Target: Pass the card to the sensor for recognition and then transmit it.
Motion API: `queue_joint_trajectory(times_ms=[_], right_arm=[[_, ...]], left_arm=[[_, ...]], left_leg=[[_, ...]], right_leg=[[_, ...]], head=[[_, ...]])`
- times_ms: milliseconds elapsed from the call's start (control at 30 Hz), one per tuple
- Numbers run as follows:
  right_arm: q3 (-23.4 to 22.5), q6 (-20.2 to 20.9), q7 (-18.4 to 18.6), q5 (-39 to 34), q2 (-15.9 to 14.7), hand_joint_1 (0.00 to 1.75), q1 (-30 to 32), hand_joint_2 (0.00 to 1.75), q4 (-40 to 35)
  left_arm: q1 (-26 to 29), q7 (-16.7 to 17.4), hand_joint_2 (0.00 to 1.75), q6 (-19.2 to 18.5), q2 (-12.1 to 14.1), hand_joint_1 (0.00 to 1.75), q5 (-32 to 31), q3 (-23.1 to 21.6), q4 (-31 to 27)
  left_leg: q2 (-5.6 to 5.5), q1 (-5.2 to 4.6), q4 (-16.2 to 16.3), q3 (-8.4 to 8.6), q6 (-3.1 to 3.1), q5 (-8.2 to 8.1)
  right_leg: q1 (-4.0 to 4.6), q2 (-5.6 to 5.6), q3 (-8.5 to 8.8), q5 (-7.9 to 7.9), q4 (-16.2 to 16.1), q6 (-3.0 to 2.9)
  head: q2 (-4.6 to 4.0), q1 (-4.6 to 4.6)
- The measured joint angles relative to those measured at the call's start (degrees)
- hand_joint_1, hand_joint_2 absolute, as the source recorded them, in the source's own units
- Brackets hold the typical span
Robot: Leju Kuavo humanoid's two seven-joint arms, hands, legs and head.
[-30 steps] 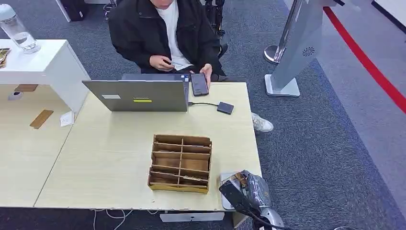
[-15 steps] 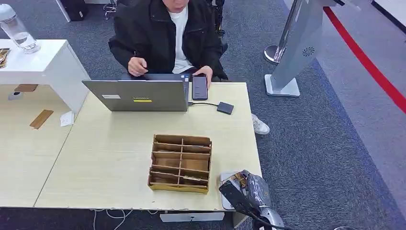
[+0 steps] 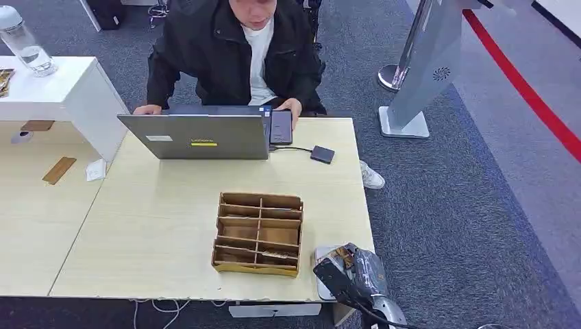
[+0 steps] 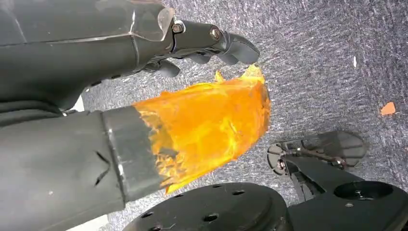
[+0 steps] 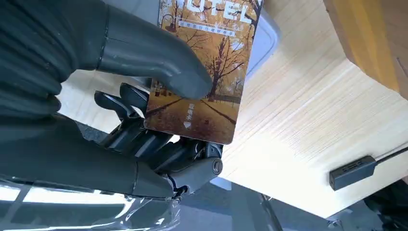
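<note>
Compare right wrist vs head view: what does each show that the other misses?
Right wrist alone: the thumb pressing an autumn-tree card against the fingers.
Head alone: the laptop, the person behind it, the phone and the whole divided wooden box.
Both: the right hand, the pale wooden table and the grey pad under the hand.

right hand point(image 5: 144, 120): thumb and dark fingers pinch the card point(image 5: 207, 72), low at the table's point(image 3: 171, 226) near right corner | left hand point(image 4: 159, 96): hangs over the carpet, fingers curled, holding nothing
</note>
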Motion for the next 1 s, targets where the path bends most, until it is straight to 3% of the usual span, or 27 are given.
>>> queue_joint_trajectory(times_ms=[1000], right_arm=[[0.2,-0.4,-0.5,1.0,0.0,1.75,0.8,1.75,-3.1]], left_arm=[[0.0,-0.1,0.0,0.0,0.0,0.0,-0.1,0.0,0.0]], left_leg=[[0.0,0.0,0.0,-0.02,0.0,0.0]], right_leg=[[0.0,0.0,-0.02,0.0,0.0,0.0]], head=[[0.0,0.0]])
